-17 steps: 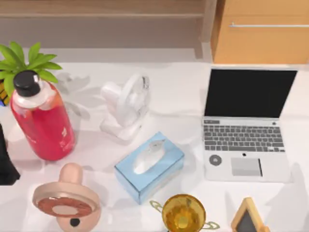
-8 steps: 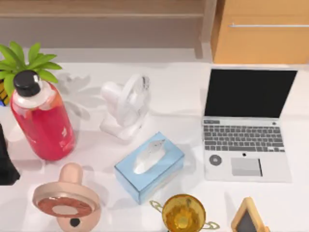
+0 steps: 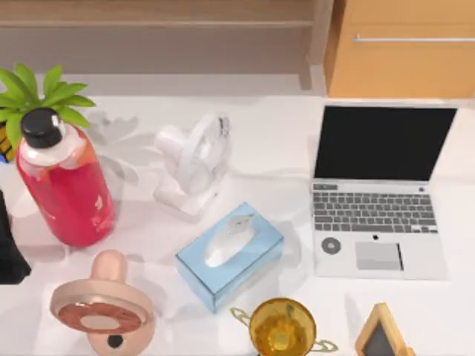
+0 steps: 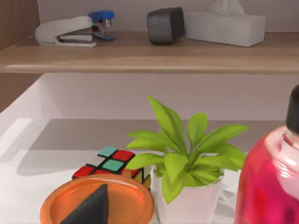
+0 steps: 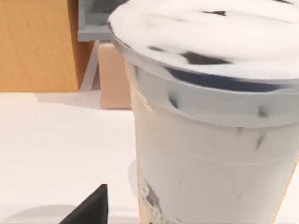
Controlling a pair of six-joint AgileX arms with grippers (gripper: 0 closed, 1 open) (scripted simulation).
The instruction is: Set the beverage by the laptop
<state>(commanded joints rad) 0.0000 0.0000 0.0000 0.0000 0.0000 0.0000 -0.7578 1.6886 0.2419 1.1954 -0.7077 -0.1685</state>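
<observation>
- White tabletop (image 3: 282,141) runs under a wooden shelf and an orange-brown cabinet (image 3: 401,59) at the back, with clutter spread across it.
- A red bottle stands at the table's left side, just in front of a potted plant (image 3: 41,93). The laptop (image 3: 378,193) sits open at the right, well apart from it. A white fan (image 3: 194,159) and a blue tissue box (image 3: 230,252) lie between them.
- The bottle is upright: long axis vertical, black cap on top.
- A dark part of my left arm (image 3: 9,245) shows at the table's left edge, just beside the bottle. I cannot tell how far its fingers are spread, nor whether they hold anything.
- The left wrist view has the bottle's red shoulder close by, next to the plant.
- The right wrist view faces the beverage, a pale lidded cup (image 5: 210,116); that gripper's fingers cannot be judged either.
- I judge the step to be the approach, with the cup not yet grasped. Next, the right gripper should close around the cup, lift it, and set it by the laptop.
</observation>
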